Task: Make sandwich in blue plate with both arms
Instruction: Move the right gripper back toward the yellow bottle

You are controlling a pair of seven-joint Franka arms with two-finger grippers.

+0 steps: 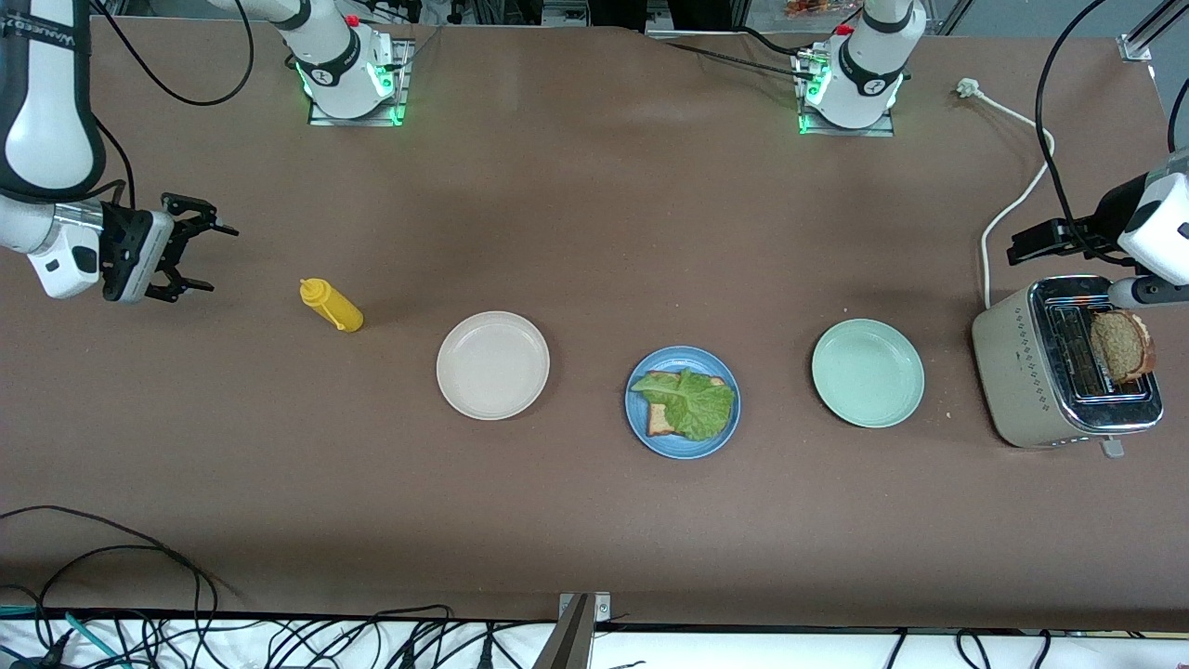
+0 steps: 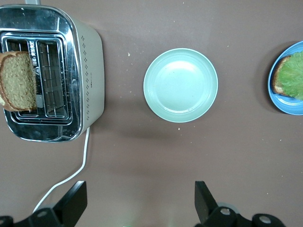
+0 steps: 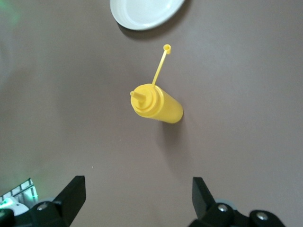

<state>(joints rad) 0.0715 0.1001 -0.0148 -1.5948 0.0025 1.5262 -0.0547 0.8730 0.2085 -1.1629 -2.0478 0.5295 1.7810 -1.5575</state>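
Plates: three round ones are sitting in a row: cream plate point(image 1: 492, 365), blue plate point(image 1: 683, 402), mint plate point(image 1: 868, 373).
Bread: two slices; one is lying flat on the blue plate under ruffled lettuce point(image 1: 692, 401), one bread slice point(image 1: 1122, 346) is standing in the toaster point(image 1: 1031, 372).
Bottle: one yellow bottle point(image 1: 331, 305).
Left gripper point(image 2: 141, 201): hanging open over the toaster's end.
Right gripper point(image 1: 198, 258): moving, open, empty.

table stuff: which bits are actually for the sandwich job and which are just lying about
For the job:
- blue plate, holding a bread slice under lettuce
- second bread slice, standing in the toaster
- left gripper, open, above the table near the toaster
- right gripper, open, near the yellow bottle
- yellow bottle

Lying about:
- cream plate
- mint plate
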